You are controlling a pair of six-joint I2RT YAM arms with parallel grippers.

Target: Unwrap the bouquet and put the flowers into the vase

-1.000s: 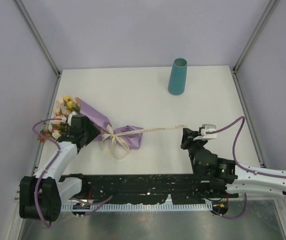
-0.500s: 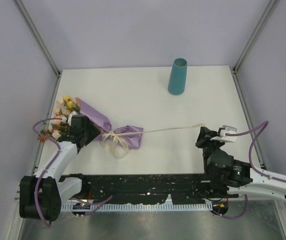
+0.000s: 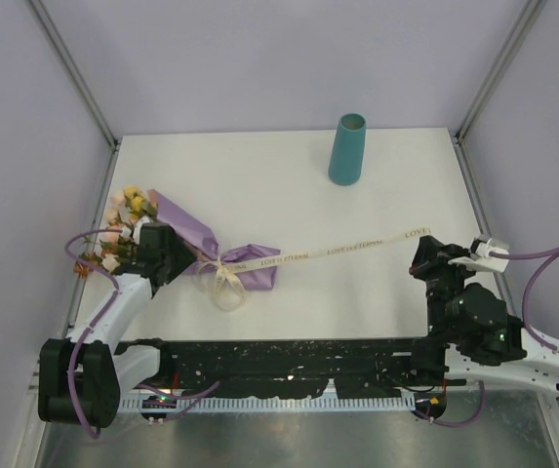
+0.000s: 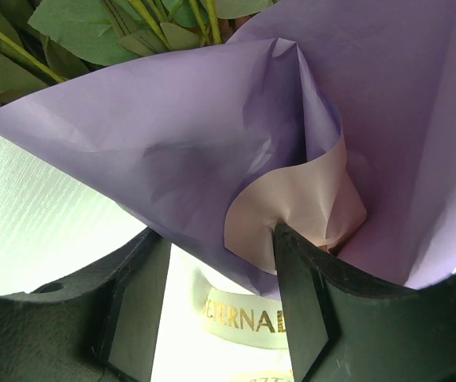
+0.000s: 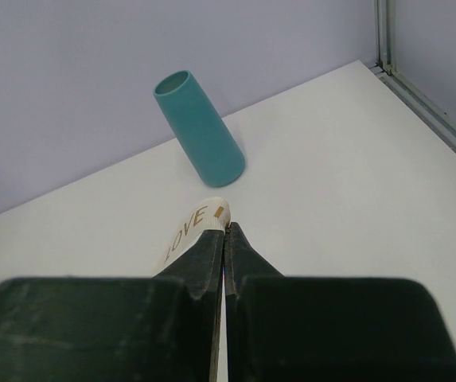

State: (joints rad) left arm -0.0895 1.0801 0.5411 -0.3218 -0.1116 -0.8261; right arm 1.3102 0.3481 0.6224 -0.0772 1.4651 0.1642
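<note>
Top external view shows the ribbon (image 3: pixel 338 249) stretched rightward from the bouquet (image 3: pixel 186 234) across the desk (image 3: pixel 289 185) to the right pincer (image 3: pixel 423 263), which is closed tight on its end. The left pincer (image 3: pixel 167 255), half spread, is at the bouquet's wrap. The vase (image 3: pixel 347 148) stands well beyond the bouquet, to its right.

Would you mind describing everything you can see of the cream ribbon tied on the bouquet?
The ribbon is a narrow cream band, satin-looking, printed with gold capitals; "LOVE" reads near its free end. It is knotted round the narrow waist of the bouquet, where limp loops lie on the table. One long tail runs out nearly straight to the right, slanting slightly toward the far side, and its tip is pinched in the shut right gripper.
</note>
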